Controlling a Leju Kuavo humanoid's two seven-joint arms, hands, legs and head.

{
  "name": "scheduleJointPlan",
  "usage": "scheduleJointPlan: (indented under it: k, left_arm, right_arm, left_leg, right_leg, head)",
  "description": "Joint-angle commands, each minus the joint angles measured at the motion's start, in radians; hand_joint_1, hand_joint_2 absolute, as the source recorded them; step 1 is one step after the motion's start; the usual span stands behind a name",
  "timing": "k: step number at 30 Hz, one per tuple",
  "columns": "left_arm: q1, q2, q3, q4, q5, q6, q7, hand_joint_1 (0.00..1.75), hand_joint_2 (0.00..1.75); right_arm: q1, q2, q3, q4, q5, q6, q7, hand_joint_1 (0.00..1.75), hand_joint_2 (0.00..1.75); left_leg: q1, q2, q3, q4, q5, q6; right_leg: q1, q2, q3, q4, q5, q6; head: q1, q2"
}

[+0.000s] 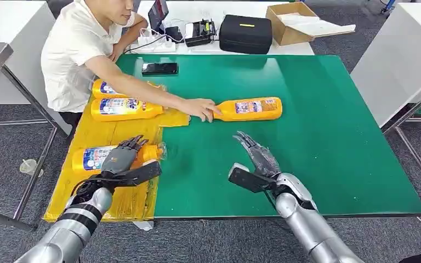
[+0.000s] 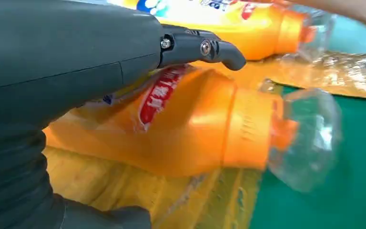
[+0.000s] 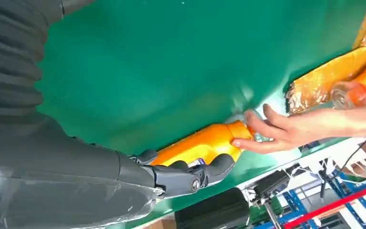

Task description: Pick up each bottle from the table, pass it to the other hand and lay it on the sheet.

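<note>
An orange bottle (image 1: 90, 159) (image 2: 190, 129) with a clear cap lies on the yellow sheet (image 1: 115, 205) (image 2: 124, 191). My left hand (image 1: 121, 161) (image 2: 52, 62) hovers over it, fingers (image 2: 202, 47) stretched above it and thumb held apart from it. Two more orange bottles (image 1: 123, 108) (image 1: 107, 87) lie farther back on the sheet. My right hand (image 1: 255, 161) (image 3: 76, 176) is open over the green mat (image 1: 318, 137), holding nothing. Beyond it lies another orange bottle (image 1: 249, 108) (image 3: 200, 145), its neck held by a person's hand (image 1: 200, 108) (image 3: 276, 131).
The person sits at the table's far left corner with an arm stretched over the sheet. A black phone (image 1: 159, 68) lies at the mat's back edge. Behind it are a black case (image 1: 245, 34) and a cardboard box (image 1: 290, 22). White tables flank both sides.
</note>
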Motion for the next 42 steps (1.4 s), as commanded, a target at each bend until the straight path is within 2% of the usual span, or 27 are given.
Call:
scheduleJointPlan:
  k: [1,3,5,9,12,17,21,22,25,29,35,36,42]
  left_arm:
    - [0.273,0.035,-0.102,-0.510,0.050,0.110,-0.046,0.00,1.75]
    - [0.354,0.032,-0.099,-0.662,0.075,0.147,-0.048,0.00,1.75]
    - [0.397,0.013,-0.084,-0.761,0.186,0.122,-0.075,0.00,1.75]
    - [0.357,0.013,-0.100,-0.727,0.102,0.187,-0.044,0.00,1.75]
    - [0.388,0.014,-0.127,-0.749,0.048,0.241,-0.061,0.00,1.75]
    - [0.536,0.005,-0.166,-0.953,0.159,0.233,-0.119,0.00,1.75]
    - [0.618,-0.016,-0.179,-1.029,0.285,0.206,-0.159,0.00,1.75]
    - [0.644,-0.038,-0.170,-1.046,0.367,0.179,-0.175,0.00,1.75]
    - [0.668,-0.056,-0.170,-1.062,0.394,0.176,-0.181,0.00,1.75]
    - [0.665,-0.059,-0.168,-1.041,0.371,0.174,-0.177,0.00,1.75]
    - [0.653,-0.071,-0.162,-1.013,0.359,0.180,-0.184,0.00,1.75]
    - [0.653,-0.072,-0.161,-1.012,0.358,0.180,-0.186,0.00,1.75]
    - [0.652,-0.078,-0.162,-1.006,0.359,0.179,-0.188,0.00,1.75]
  right_arm:
    - [0.033,-0.104,0.054,-0.076,0.092,-0.018,0.093,0.00,1.75]
    - [0.070,-0.127,0.040,-0.113,0.104,-0.015,0.112,0.00,1.75]
    - [0.103,-0.173,0.038,-0.146,0.114,0.023,0.149,0.00,1.75]
    - [0.067,-0.165,0.041,-0.113,0.100,0.038,0.138,0.00,1.75]
    - [0.068,-0.175,0.040,-0.126,0.098,0.038,0.138,0.00,1.75]
    - [0.167,-0.246,-0.021,-0.206,0.178,0.020,0.242,0.00,1.75]
    - [0.263,-0.285,-0.107,-0.262,0.198,0.039,0.270,0.00,1.75]
    - [0.298,-0.294,-0.140,-0.282,0.213,0.049,0.283,0.00,1.75]
    - [0.325,-0.298,-0.163,-0.299,0.247,0.044,0.294,0.00,1.75]
    - [0.272,-0.275,-0.128,-0.283,0.330,0.041,0.298,0.00,1.75]
    - [0.204,-0.287,-0.071,-0.301,0.338,0.063,0.259,0.00,1.75]
    - [0.197,-0.289,-0.064,-0.306,0.336,0.065,0.257,0.00,1.75]
    - [0.173,-0.297,-0.059,-0.322,0.334,0.070,0.255,0.00,1.75]
  left_leg:
    - [-0.001,0.003,0.003,-0.001,-0.002,0.001]
    - [0.000,0.004,0.004,0.002,-0.005,0.000]
    - [0.000,0.002,0.001,0.002,-0.005,0.001]
    - [0.000,0.001,-0.004,0.003,-0.004,0.000]
    - [0.000,0.005,-0.004,0.002,-0.003,0.000]
    - [0.000,0.001,-0.005,0.000,-0.003,0.001]
    - [0.000,0.000,-0.005,0.000,-0.002,0.001]
    - [0.000,0.001,-0.003,0.001,-0.004,0.001]
    - [-0.001,-0.001,-0.004,0.001,-0.005,0.002]
    - [-0.001,0.001,-0.006,0.001,-0.005,0.002]
    - [-0.001,0.006,-0.001,0.001,-0.007,0.002]
    - [-0.001,0.003,-0.005,0.000,-0.004,0.002]
    - [-0.001,0.003,-0.004,0.000,-0.004,0.002]
  right_leg:
    - [0.000,0.001,0.002,-0.001,-0.001,-0.003]
    - [0.001,0.002,0.003,0.000,-0.003,-0.005]
    - [0.001,0.000,0.002,0.000,-0.004,-0.004]
    - [0.001,-0.001,-0.003,0.001,-0.003,-0.003]
    - [0.001,0.003,-0.005,0.001,-0.002,-0.004]
    - [0.001,0.000,-0.005,-0.001,-0.002,-0.002]
    - [0.000,-0.001,-0.005,-0.001,-0.002,-0.002]
    - [0.000,-0.001,-0.003,-0.001,-0.004,-0.003]
    - [0.000,-0.003,-0.003,-0.001,-0.004,-0.003]
    - [-0.001,0.000,-0.006,-0.001,-0.003,0.001]
    - [0.000,0.004,-0.003,0.000,-0.004,-0.003]
    - [-0.001,0.002,-0.006,-0.001,-0.002,0.000]
    - [-0.001,0.002,-0.005,-0.001,-0.002,0.001]
  head:
    - [0.000,0.000]
    - [0.000,0.000]
    - [0.000,0.000]
    - [0.000,0.000]
    - [0.000,0.000]
    - [0.000,0.000]
    - [0.000,0.000]
    - [0.000,0.000]
    - [0.000,0.000]
    - [0.000,0.000]
    - [0.000,0.000]
    - [0.000,0.000]
    - [0.000,0.000]
